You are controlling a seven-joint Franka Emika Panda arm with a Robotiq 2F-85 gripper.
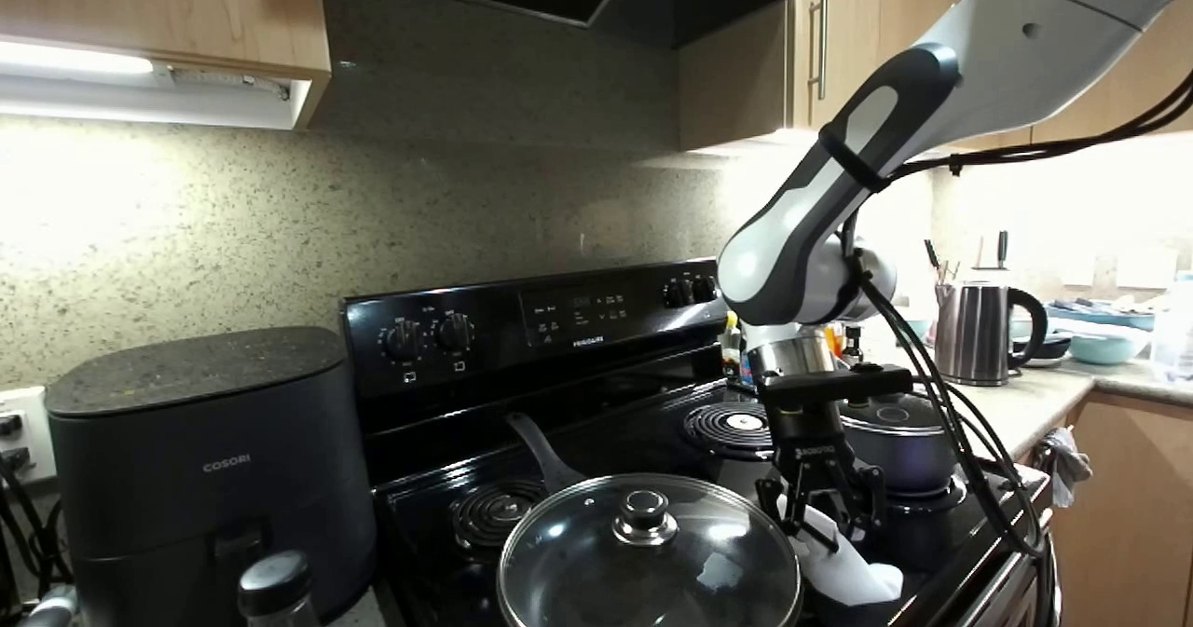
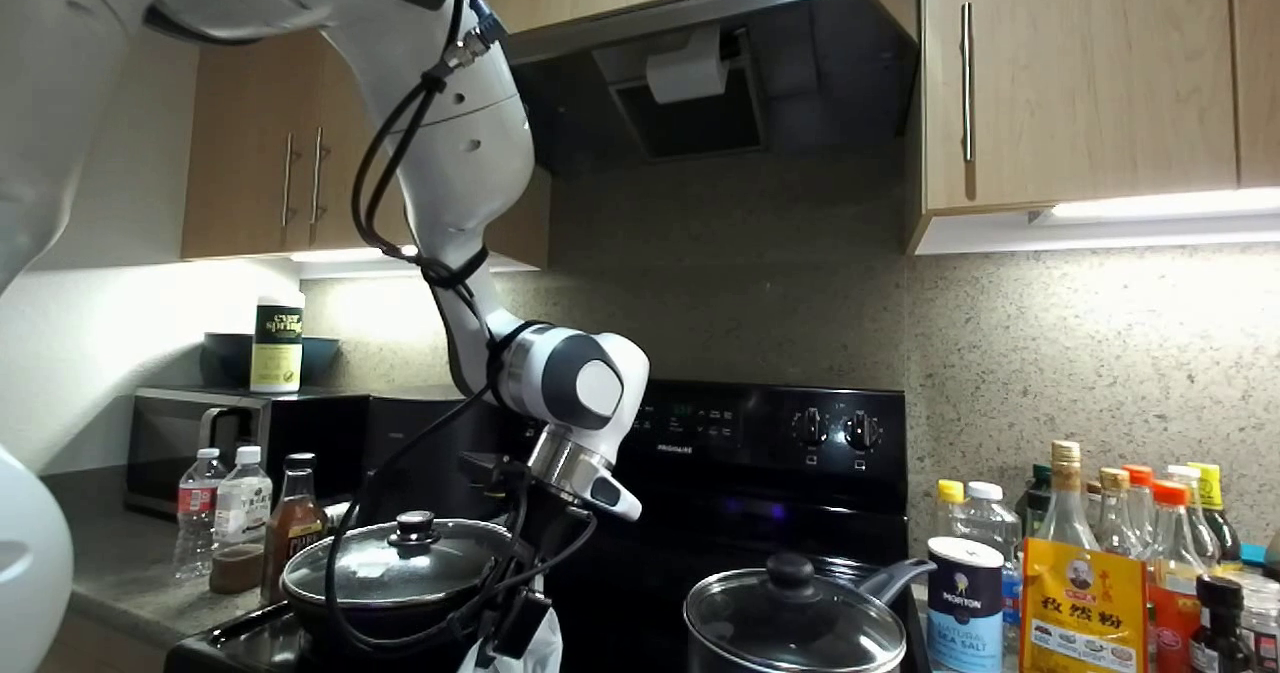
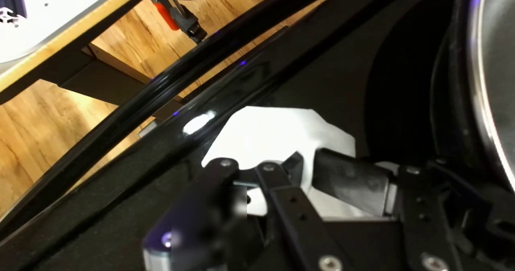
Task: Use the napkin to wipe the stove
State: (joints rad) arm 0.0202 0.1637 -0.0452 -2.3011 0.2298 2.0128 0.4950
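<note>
My fingers (image 3: 350,182) clamp the napkin (image 3: 273,132) near the stove's (image 3: 326,77) front edge, between pan (image 1: 615,562) and pot (image 1: 904,459) in an exterior view; only my wrist view shows floor (image 3: 40,126) beyond, with bare stove alongside.

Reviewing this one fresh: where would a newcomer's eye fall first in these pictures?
Probably on the white arm, slanting from the upper left to the lower middle of an exterior view. Next, the white napkin, pinched between the jaws mid-frame in the wrist view, bright against the black stove. Then the glass lid, low in the centre of an exterior view.
</note>
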